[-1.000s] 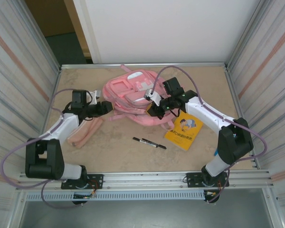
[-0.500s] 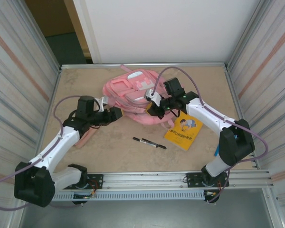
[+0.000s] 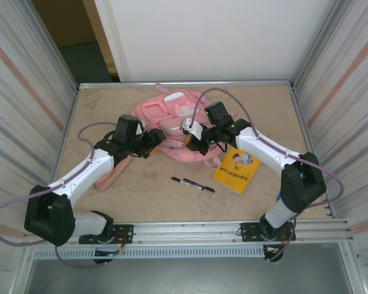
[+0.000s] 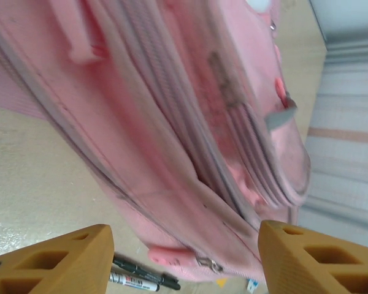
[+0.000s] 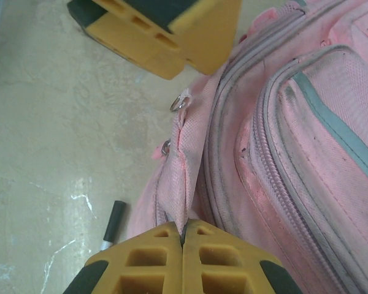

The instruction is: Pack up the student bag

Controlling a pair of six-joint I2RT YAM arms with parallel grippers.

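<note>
While the soft pink fabric backpack [image 3: 169, 120] is pinched at its edge by the closed right gripper [image 5: 184, 236] and the left gripper [image 4: 184, 254] is held open and empty, the yellow paperback book [image 3: 237, 169] and black marker pens [image 3: 192, 184] aren't packed yet lol.

We reach our left arm [image 3: 86, 168] forward and inward from its base, elbow bent and wrist turned toward the middle of the table. Our left gripper [image 3: 154, 139] has its jaws wide apart, with one orange finger [image 4: 55, 260] at each lower corner of its wrist view. Our right arm [image 3: 267, 147] swings out to the right, then folds back inward with its wrist pointing left. Our right gripper [image 3: 192, 141] has its jaws pressed together, pinching a fold of the student bag [image 5: 178, 177]. The two grippers face each other, near but apart.
</note>
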